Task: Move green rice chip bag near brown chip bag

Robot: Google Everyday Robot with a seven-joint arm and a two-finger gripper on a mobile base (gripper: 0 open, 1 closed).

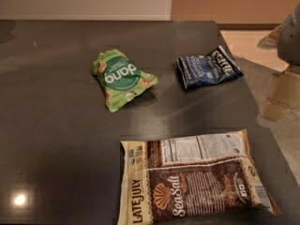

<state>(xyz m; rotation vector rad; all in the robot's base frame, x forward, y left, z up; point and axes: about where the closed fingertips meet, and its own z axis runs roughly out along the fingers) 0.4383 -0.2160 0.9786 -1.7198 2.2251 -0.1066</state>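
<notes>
While the gripper (290, 32) hung grey at the right edge, off the table (56, 149), it was open. Green bag (123, 78) lay mid-table, well apart from brown bag (197, 191). Risk imo was: crinkly foil slipping from the grip, or a sweep clipping blue bag (208, 67).

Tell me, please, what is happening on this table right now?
Nothing is being handled yet. The green rice chip bag lies on the dark table, well apart from the brown chip bag at the near edge. A dark blue chip bag lies toward the picture's right. The gripper is only partly in view, a grey shape at the right edge, away from the bags.
</notes>
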